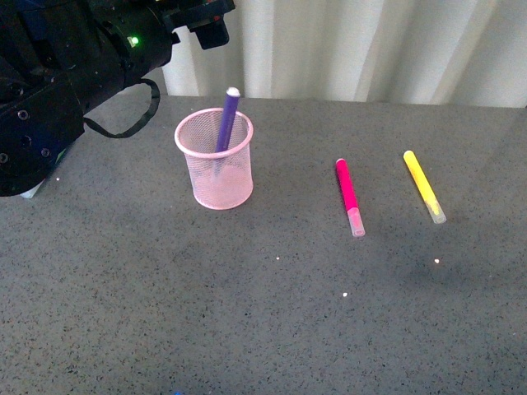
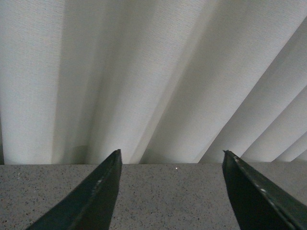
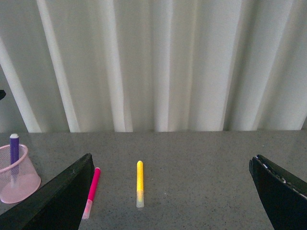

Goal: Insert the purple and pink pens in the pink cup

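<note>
Purple pen (image 1: 227, 123) leaning inside pink cup (image 1: 202, 177), pink pen (image 1: 347, 191) lying on counter (image 1: 247, 313) right of cup, yellow pen (image 1: 422, 183) lying further right, left claw (image 2: 171, 152) and right claw (image 3: 172, 156) both gaping wide, gripping nothing

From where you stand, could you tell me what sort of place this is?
Probably a staged test bench: a grey speckled table, a plain white curtain behind it, and a pink cup holding a purple pen, with a pink pen and a yellow pen lying nearby.
</note>
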Robot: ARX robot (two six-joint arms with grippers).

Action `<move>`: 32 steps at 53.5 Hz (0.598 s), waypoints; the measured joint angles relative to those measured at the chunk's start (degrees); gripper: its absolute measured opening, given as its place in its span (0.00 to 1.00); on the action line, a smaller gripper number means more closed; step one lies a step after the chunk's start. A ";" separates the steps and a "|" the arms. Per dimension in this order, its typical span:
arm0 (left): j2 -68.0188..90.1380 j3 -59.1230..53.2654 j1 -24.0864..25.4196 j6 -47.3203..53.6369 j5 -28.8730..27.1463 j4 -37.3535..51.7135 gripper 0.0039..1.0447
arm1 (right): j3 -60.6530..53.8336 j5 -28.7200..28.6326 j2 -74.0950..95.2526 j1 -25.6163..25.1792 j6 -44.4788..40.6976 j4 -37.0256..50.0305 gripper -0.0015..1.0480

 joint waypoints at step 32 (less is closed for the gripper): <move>-28.44 -17.88 5.90 23.85 7.65 -31.85 0.94 | 0.00 0.00 0.00 0.00 0.00 0.00 0.93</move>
